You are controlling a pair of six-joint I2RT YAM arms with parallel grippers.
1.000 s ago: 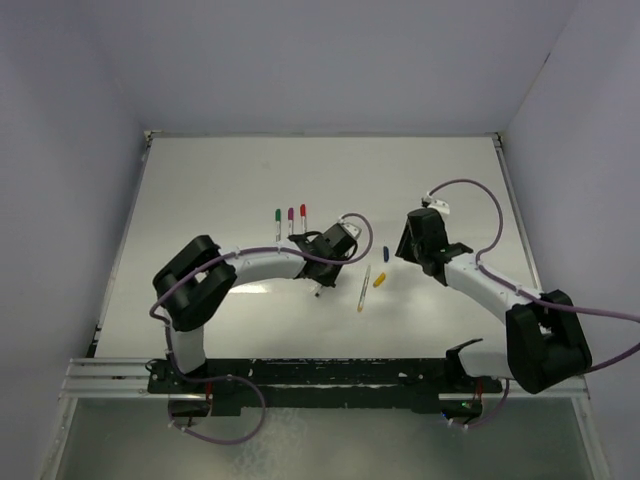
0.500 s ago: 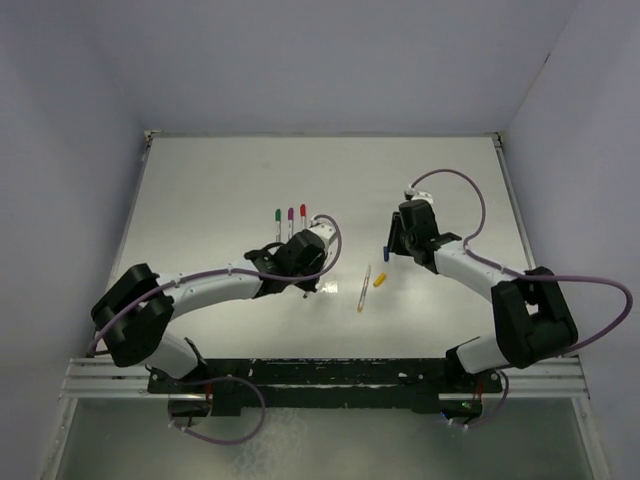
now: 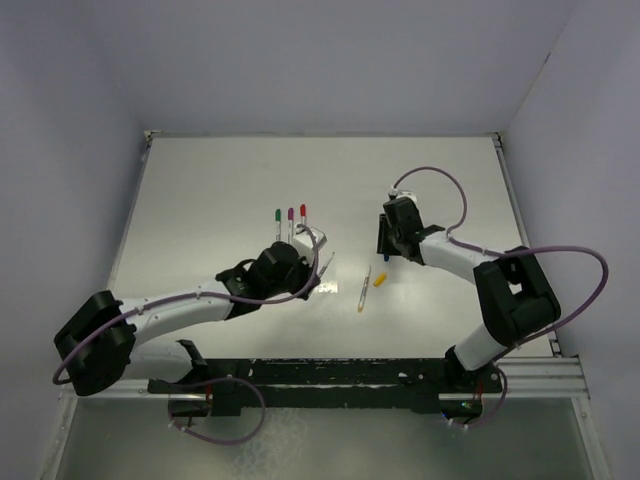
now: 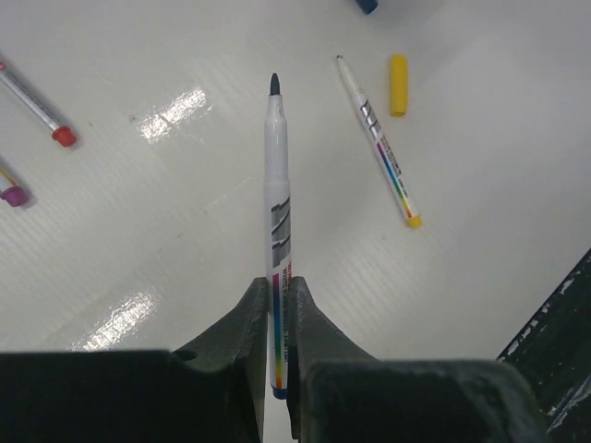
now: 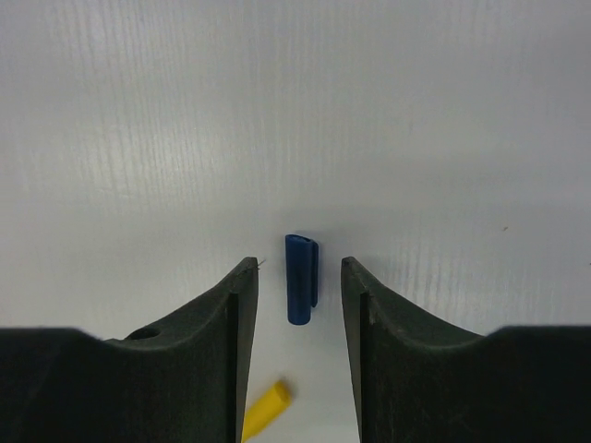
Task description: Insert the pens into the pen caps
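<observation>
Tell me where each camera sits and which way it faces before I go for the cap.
Top external: above and behind, looking down at the table; left arm and right arm show.
Left wrist: looks along the left gripper, shut on a pen, toward the table.
Right wrist: looks down through the open right gripper at the blue cap.
Shared: both wrist views catch the yellow cap.

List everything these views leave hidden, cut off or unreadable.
- Top view: the blue cap is all but hidden under the right end effector.
- Left wrist view: the held pen is partly hidden by the fingers of the left end effector.
- Left wrist view: the magenta-capped pen is cut off by the left edge.
- Right wrist view: the yellow cap is partly hidden by a finger.
- Top view: the print on the loose pen is too small to read.
</observation>
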